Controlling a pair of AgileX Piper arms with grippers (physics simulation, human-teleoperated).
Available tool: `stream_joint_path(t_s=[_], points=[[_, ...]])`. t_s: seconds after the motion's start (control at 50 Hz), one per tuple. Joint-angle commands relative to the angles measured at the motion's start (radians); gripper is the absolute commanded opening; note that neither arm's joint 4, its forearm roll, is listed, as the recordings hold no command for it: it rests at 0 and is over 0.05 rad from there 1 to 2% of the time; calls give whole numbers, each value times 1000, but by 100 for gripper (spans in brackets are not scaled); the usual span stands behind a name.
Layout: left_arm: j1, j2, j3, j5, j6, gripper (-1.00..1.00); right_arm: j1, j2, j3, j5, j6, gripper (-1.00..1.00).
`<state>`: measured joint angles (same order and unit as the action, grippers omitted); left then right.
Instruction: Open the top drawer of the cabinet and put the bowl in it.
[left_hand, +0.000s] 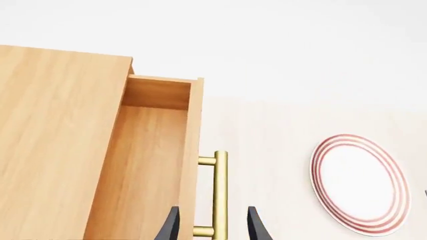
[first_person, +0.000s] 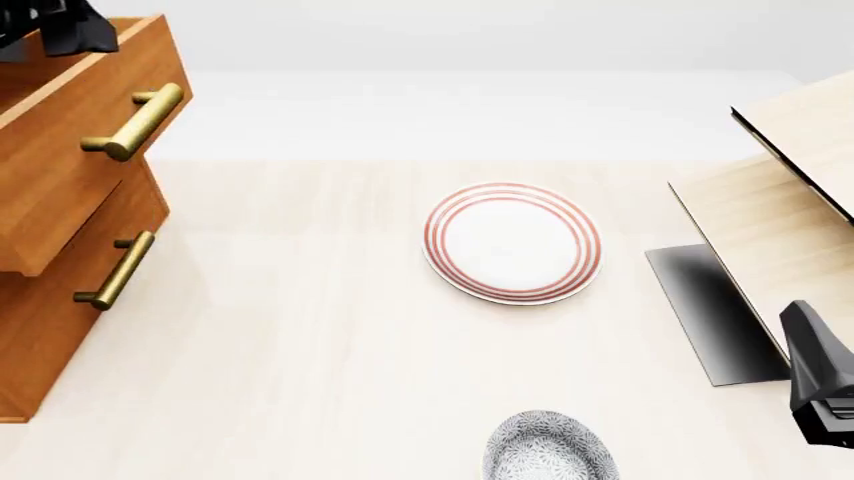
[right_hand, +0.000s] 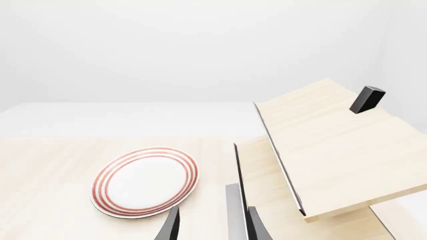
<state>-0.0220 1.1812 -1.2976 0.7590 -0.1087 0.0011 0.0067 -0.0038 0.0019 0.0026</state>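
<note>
Speckled bowl (first_person: 549, 449) sits at table's near edge, nearer our right gripper (right_hand: 212, 227), jaws spread, empty. Left gripper (left_hand: 212, 227) spread above top drawer (first_person: 60, 120) handle (left_hand: 219, 192); drawer pulled out.

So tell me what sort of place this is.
Probably a simulated tabletop test scene, not a real room: a pale wood table against blank white surroundings, holding an orange-brown wooden cabinet with brass handles, a red-ringed white plate and a speckled grey bowl.
</note>
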Motion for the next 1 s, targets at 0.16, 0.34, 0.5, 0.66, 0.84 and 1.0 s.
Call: stream_joint_path(t_s=[0.16, 0.34, 0.5, 0.66, 0.84, 1.0], points=[[18, -1, 49, -35, 7, 100, -1, -1, 0, -1, -1, 100], [26, 3, 64, -46, 14, 100, 0, -1, 0, -1, -1, 100], [26, 11, 76, -60, 11, 100, 0, -1, 0, -1, -1, 100], [34, 16, 76, -65, 13, 100, 0, -1, 0, -1, -1, 100], [30, 44, 89, -89, 7, 100, -1, -1, 0, -1, -1, 100], [25, 68, 92, -106, 5, 100, 0, -1, 0, -1, -1, 100]])
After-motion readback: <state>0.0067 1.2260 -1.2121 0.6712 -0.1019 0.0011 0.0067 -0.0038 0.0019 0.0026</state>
